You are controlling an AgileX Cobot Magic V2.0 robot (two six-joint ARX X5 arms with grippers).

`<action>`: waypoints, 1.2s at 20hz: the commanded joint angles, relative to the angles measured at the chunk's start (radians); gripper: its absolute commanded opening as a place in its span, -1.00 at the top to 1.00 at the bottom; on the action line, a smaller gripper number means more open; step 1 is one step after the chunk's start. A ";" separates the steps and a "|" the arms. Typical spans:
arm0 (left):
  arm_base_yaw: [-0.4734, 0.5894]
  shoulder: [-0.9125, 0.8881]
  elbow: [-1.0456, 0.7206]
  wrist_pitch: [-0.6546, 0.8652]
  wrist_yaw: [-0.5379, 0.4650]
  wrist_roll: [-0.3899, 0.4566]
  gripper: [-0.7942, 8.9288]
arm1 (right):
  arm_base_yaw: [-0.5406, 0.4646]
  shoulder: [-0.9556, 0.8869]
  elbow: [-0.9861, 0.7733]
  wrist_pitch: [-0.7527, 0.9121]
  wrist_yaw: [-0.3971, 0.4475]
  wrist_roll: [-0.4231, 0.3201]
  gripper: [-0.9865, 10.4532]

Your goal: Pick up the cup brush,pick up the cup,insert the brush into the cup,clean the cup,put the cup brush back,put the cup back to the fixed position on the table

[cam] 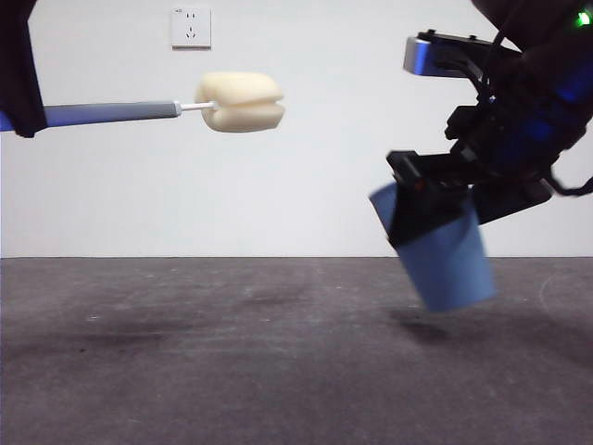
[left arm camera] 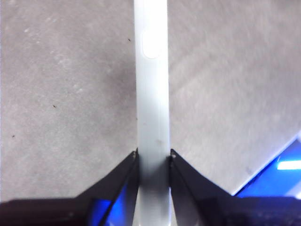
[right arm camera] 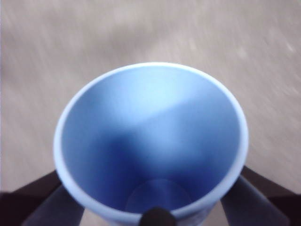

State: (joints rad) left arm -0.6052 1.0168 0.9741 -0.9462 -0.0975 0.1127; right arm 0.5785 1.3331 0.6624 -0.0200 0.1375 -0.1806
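My left gripper (left arm camera: 153, 157) is shut on the cup brush's grey handle (left arm camera: 151, 94). In the front view it holds the cup brush (cam: 239, 102) level in the air at the upper left, its cream-yellow sponge head pointing right. My right gripper (cam: 435, 199) is shut on the blue cup (cam: 445, 260) and holds it tilted above the table (cam: 232, 352) at the right, its rim towards the upper left. The right wrist view looks down into the cup (right arm camera: 150, 141), which is empty. Brush head and cup are well apart.
A white wall socket (cam: 190, 27) sits on the pale wall behind. The dark grey table runs across the whole lower half of the front view.
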 commanded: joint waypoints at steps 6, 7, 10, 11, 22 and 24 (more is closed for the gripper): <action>-0.002 0.025 -0.004 -0.140 0.109 0.233 0.86 | 0.181 0.003 0.136 -0.353 0.327 -0.393 0.86; -0.005 0.029 -0.004 -0.148 0.127 0.232 0.85 | 0.200 0.003 0.144 -0.365 0.355 -0.427 0.86; -0.011 0.034 -0.004 -0.148 0.138 0.232 0.85 | 0.253 0.004 0.148 -0.387 0.434 -0.521 0.86; -0.019 0.035 -0.004 -0.149 0.158 0.232 0.86 | 0.269 0.004 0.148 -0.390 0.454 -0.554 0.86; -0.169 0.167 -0.004 -0.066 0.207 0.138 0.85 | 0.320 0.004 0.148 -0.408 0.575 -0.692 0.86; -0.182 0.182 -0.004 -0.047 0.208 0.131 0.85 | 0.334 0.004 0.148 -0.408 0.576 -0.722 0.86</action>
State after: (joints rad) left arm -0.7807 1.1927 0.9741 -1.0012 0.1051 0.2626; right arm 0.9051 1.3338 0.8074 -0.4332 0.7090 -0.8700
